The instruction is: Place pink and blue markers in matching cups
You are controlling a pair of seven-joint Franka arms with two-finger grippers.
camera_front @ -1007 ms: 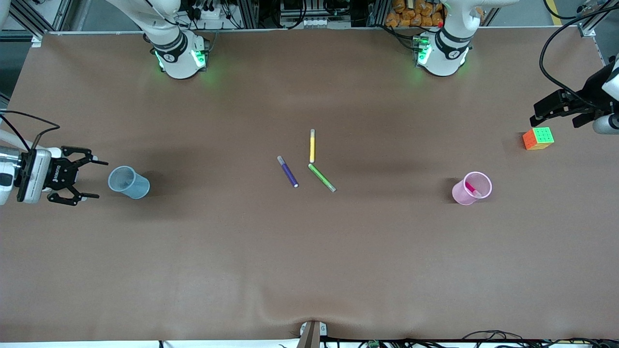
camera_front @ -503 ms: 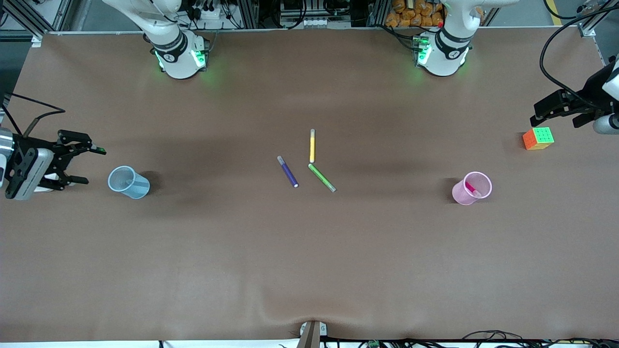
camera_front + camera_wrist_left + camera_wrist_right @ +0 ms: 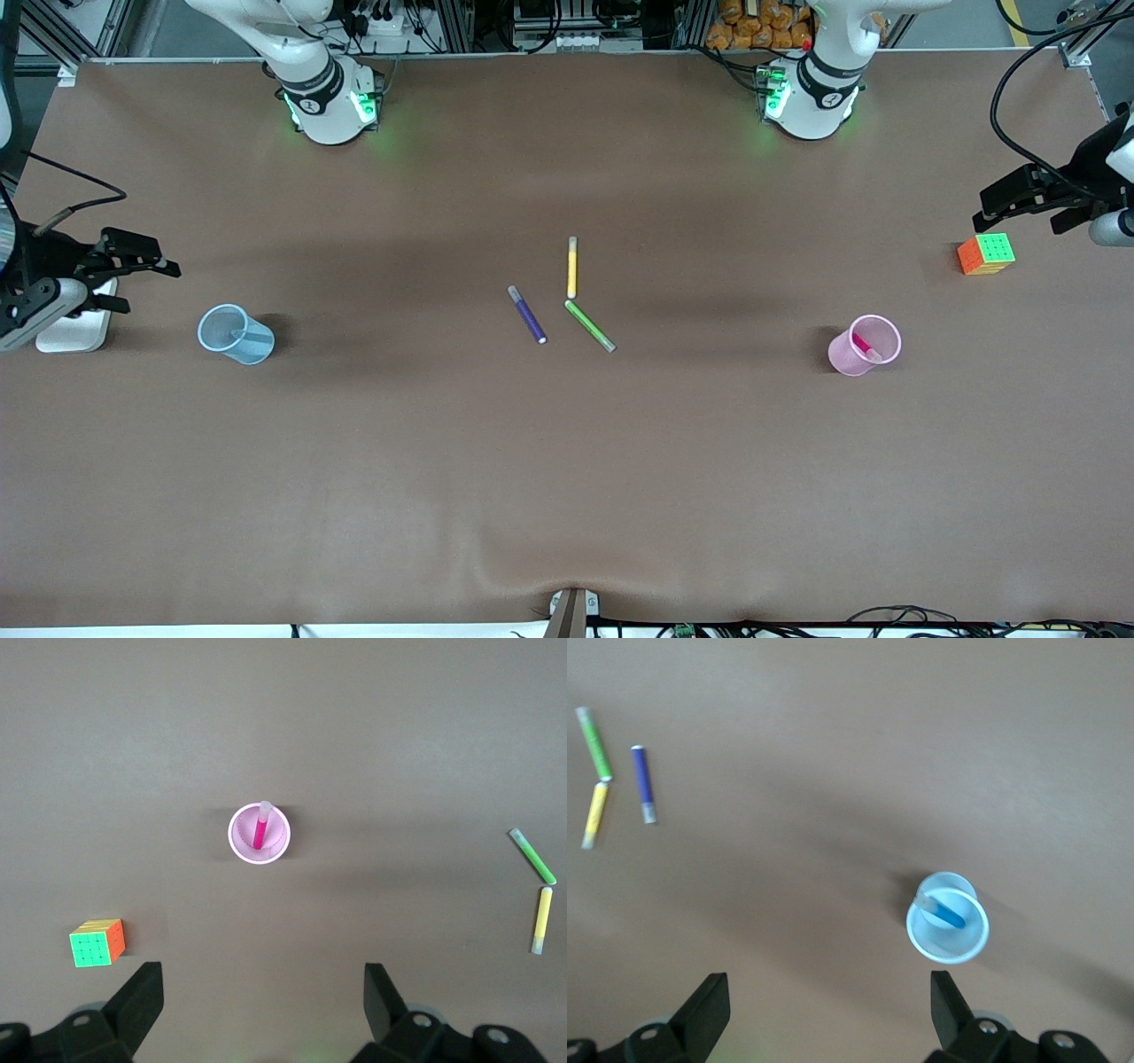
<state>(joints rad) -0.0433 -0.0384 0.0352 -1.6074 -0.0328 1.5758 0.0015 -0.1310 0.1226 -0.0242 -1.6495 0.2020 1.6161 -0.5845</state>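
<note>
Two translucent plastic cups on the brown table (image 3: 567,478) in the front view: pale blue cup (image 3: 235,334) toward the right arm's end, pale pink cup (image 3: 865,345) toward the left arm's end, magenta-pink marker (image 3: 862,344) leaning inside it. Between them, well apart from both: purple marker (image 3: 528,315), yellow marker (image 3: 572,268), green marker (image 3: 589,325). Multicoloured puzzle cube (image 3: 986,253) near the left gripper (image 3: 1019,199). Right gripper (image 3: 133,275) up at the table's end, beside the blue cup, jaws apart, holding nothing.

Left wrist view: left gripper's fingers (image 3: 142,997) spread wide, empty; pink cup upright, apart from both fingers, roughly midway between their lines.

Right wrist view: fingers (image 3: 950,1001) spread; bright blue marker (image 3: 946,914) resting inside the blue cup, clear of the jaws.
</note>
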